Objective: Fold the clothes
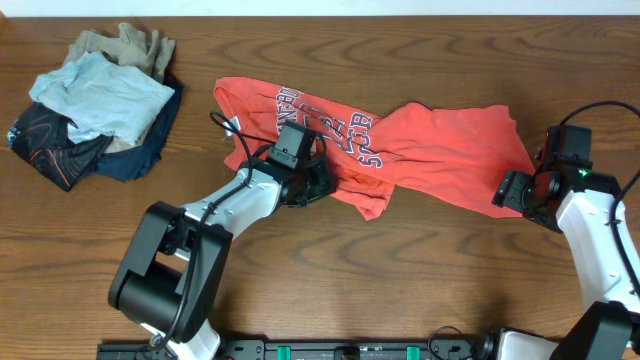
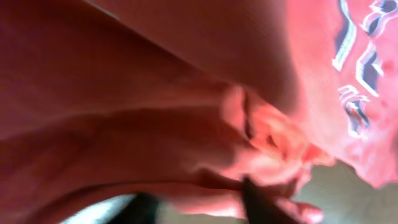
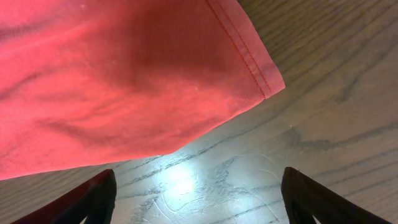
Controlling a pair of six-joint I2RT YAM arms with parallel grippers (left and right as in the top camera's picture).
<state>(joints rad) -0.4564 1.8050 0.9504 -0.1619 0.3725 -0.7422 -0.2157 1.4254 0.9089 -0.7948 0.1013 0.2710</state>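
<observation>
Two arms sit at the T-shirt, and only one of them has cloth. The coral shirt lies crumpled across the middle of the bench, somewhat toward the far edge. Its long axis runs from the left side to the right side, and the white lettering faces up on the left half. My left gripper is at the shirt's near edge, just below that lettering. In the left wrist view its dark fingers are drawn in with a puckered ridge of red fabric between them, so I read it as clenched on the T-shirt. My right gripper is at the shirt's right end, released and spread wide. In its own wrist view the stitched hem corner lies just ahead of the fingers, with only bare wood between them. That is the relation I care about: the cloth is in front of the right gripper, not inside it, and the right arm is clearly the nearer one to that corner. I judge it must push forward over the hem before pinching, so both ends can be drawn apart along the long axis. The heap of other garments in the far left corner is well apart.
</observation>
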